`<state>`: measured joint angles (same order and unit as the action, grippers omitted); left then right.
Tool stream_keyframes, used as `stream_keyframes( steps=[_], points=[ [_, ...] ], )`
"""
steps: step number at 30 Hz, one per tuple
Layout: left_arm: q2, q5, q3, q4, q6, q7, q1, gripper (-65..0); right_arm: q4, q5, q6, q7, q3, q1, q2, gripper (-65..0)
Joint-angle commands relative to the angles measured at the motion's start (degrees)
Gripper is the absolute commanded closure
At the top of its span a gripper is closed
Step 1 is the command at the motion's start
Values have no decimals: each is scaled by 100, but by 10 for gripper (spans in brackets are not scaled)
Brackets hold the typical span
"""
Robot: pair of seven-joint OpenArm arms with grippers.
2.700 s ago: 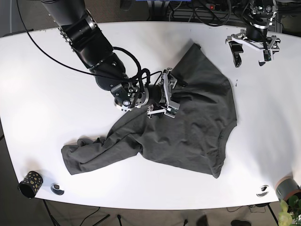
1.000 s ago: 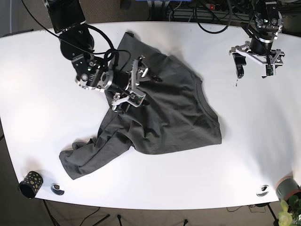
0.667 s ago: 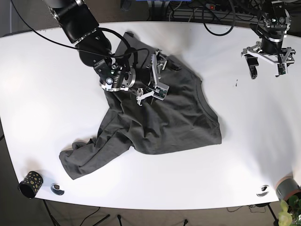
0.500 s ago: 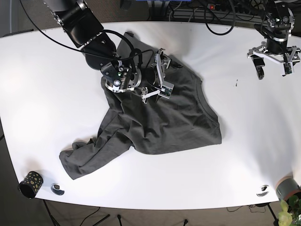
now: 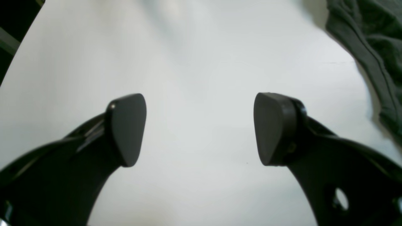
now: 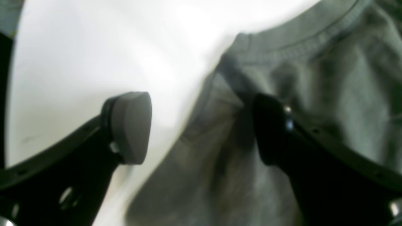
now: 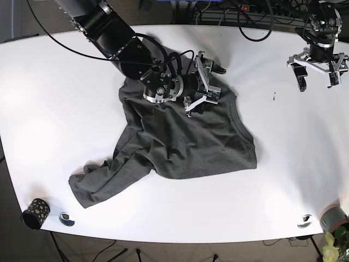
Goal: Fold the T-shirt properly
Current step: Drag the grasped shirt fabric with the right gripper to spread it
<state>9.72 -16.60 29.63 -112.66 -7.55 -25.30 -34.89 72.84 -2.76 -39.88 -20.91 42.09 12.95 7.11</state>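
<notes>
White table (image 7: 43, 109), crumpled T-shirt (image 7: 185, 142), patterned cup (image 7: 35, 212)

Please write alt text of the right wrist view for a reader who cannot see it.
The open right gripper hovers over the ribbed collar of a crumpled dark grey cotton T-shirt, one fingertip over cloth and one over the white table. The picture is blurred.

T-shirt (image 7: 185, 136) spread mid-table (image 7: 43, 98); right gripper (image 7: 210, 82) over its rear edge; left gripper (image 7: 316, 68) far right, apart.
</notes>
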Motion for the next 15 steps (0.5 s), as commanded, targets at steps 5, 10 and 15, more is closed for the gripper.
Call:
stream_keyframes(
  steps=[5, 10, 15],
  points=[
    [-70, -23, 48, -96, 12, 134, -23, -499, -9, 167, 203, 390, -20, 107, 75, -482],
    [-70, -23, 22, -96, 12, 134, -23, -499, 0, 158, 520, 583, -81, 125, 242, -482],
    [-70, -23, 22, -96, 12, 134, -23, -499, 0, 158, 520, 671, -696, 72, 234, -482]
  ],
)
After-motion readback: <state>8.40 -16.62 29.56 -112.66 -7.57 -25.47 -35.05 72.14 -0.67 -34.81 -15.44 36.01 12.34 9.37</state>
